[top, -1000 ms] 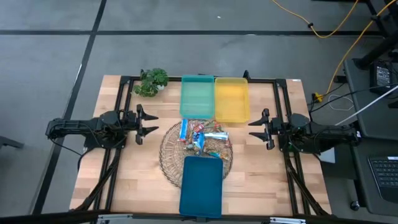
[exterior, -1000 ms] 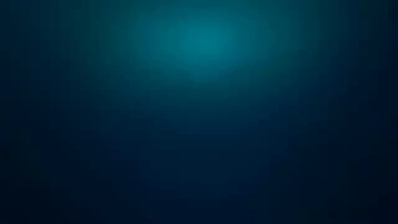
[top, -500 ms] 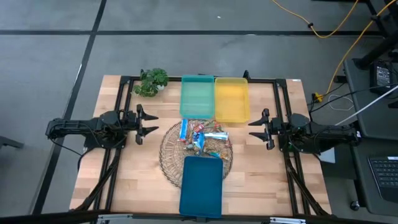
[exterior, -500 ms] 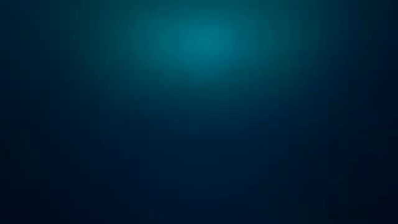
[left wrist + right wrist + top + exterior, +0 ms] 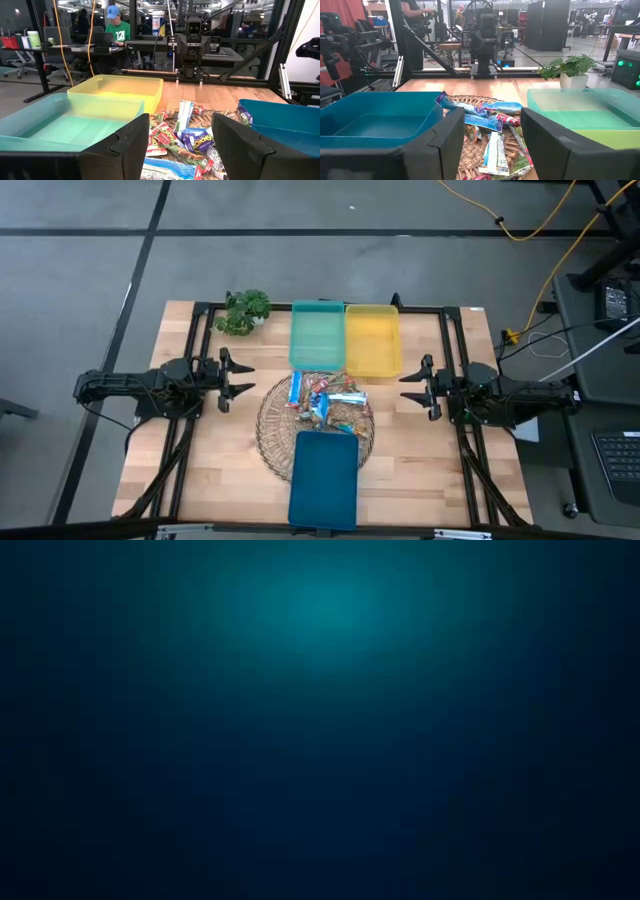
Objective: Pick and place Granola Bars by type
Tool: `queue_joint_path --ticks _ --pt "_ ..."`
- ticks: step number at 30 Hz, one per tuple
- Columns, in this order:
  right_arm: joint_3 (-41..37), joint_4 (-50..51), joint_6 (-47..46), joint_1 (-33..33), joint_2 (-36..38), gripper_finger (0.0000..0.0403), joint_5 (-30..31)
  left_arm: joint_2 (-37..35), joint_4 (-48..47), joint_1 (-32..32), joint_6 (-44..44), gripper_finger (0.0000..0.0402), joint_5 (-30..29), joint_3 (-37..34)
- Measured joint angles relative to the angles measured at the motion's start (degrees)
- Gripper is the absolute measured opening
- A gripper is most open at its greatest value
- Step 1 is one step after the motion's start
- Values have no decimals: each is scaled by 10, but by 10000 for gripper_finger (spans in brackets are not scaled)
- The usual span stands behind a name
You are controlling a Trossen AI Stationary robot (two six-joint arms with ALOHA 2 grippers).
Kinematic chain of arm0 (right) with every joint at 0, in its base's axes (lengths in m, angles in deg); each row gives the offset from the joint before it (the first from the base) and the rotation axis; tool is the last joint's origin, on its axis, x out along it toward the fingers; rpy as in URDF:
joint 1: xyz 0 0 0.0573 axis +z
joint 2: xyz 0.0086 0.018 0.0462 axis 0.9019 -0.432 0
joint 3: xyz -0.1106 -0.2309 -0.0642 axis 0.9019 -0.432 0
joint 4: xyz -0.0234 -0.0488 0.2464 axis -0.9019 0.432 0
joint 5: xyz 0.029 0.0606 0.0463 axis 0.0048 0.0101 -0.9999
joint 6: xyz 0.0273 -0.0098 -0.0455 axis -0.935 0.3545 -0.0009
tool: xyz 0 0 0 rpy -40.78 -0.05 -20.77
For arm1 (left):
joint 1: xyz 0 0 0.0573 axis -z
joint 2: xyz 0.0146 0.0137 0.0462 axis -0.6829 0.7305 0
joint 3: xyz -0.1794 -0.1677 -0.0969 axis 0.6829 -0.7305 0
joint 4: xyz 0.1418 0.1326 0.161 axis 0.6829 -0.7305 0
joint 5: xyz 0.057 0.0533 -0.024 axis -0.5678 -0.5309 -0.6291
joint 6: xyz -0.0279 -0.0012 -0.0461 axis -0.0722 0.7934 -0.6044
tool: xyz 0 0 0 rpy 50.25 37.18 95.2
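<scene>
Several granola bars (image 5: 325,398) in blue, red and silvery wrappers lie heaped in a round wicker basket (image 5: 275,430) at the table's middle. They also show in the left wrist view (image 5: 186,142) and the right wrist view (image 5: 487,120). My left gripper (image 5: 238,378) hovers open to the left of the basket, fingers pointing at it. My right gripper (image 5: 412,388) hovers open to the right, facing the basket. Neither touches anything. The low view shows only dark blue.
A green tray (image 5: 316,332) and a yellow tray (image 5: 372,338) stand side by side at the far edge. A dark blue tray (image 5: 323,480) rests partly on the basket's near side. A small potted plant (image 5: 245,311) sits at the far left. People work beyond the table.
</scene>
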Motion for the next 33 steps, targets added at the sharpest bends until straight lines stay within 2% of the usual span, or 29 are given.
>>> queue_joint_path --ticks 4,7,10,22,24,28,33 --pt "0 0 0 0 0 196 7 0 0 0 0 207 0 0" --pt "0 -1 0 0 0 196 72 0 0 0 0 207 0 0" --pt "0 -10 -2 0 0 196 103 0 1 0 0 207 0 0" --pt "0 -78 -13 0 0 196 106 0 18 0 -20 207 -12 0" --pt "0 -100 -34 0 0 196 116 0 38 0 -49 207 -48 0" --pt "0 -146 -95 0 0 196 122 0 90 0 -121 207 -154 0" --pt "0 -212 -107 0 0 196 122 0 145 0 -183 207 -246 0"
